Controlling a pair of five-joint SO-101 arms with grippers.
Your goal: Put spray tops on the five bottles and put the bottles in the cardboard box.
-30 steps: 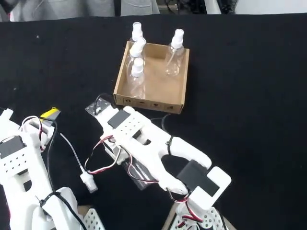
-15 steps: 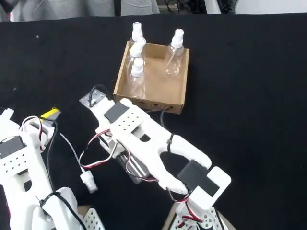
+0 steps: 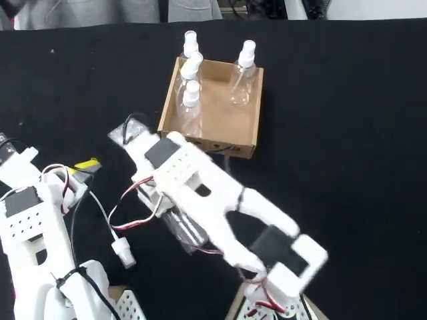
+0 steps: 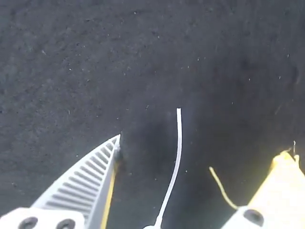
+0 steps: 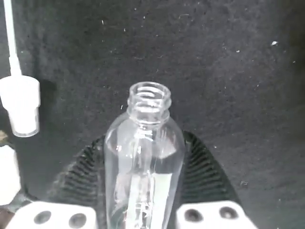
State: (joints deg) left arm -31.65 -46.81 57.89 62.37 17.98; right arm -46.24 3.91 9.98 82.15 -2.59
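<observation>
Right gripper (image 5: pixel 145 143) clamps the bottle (image 5: pixel 143 157) — likely light, slick; left gripper (image 4: pixel 202 148) gapes over the loose sprayer cap, left of the bottle — take that stiff cap.

No readable text; small dark marks on cardboard box (image 3: pixel 208 143) front illegible

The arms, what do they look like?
The left arm and right arm are white plastic with black motor blocks, red, white and black cables and black ties. The left gripper has a pale ribbed finger and a yellow one; the right gripper has black ribbed fingers.
</observation>
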